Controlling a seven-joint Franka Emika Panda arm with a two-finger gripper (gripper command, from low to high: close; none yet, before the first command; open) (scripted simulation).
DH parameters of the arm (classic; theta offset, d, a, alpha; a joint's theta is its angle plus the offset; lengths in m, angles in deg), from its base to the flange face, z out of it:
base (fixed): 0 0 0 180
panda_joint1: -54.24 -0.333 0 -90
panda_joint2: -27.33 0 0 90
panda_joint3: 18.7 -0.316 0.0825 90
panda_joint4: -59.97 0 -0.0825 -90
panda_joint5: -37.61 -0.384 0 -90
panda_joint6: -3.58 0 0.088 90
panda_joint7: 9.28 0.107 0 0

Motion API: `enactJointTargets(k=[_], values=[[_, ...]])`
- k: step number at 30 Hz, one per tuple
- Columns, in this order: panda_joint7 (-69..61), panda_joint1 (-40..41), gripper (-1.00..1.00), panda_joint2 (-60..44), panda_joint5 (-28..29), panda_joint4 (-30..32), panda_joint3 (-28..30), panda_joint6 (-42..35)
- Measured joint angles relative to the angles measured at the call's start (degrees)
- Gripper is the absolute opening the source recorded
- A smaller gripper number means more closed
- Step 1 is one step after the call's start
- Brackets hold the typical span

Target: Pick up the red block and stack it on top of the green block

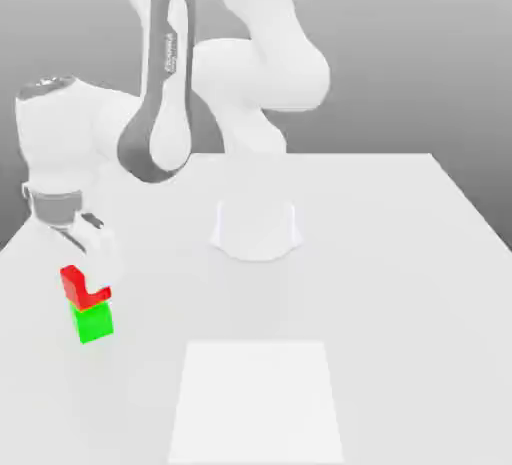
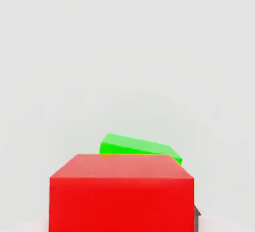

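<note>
Two blocks sit stacked near the table's (image 1: 400, 253) edge on the exterior view's left: the red block (image 1: 84, 287) rests on the green block (image 1: 95, 324), slightly offset. Bare tabletop lies open all around. The gripper (image 1: 90, 275) is clamped on the red block, fingers pointing down, with the arm (image 1: 160, 83) bent above it.

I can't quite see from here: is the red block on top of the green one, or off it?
On it: the red block sits directly atop the green block, with the pincer around it.
</note>
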Motion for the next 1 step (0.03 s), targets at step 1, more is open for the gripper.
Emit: enactJointTargets(k=[1], values=[[0.0, 0.0, 1.0, 0.0, 0.0, 0.0, 0.0, 0.0]])
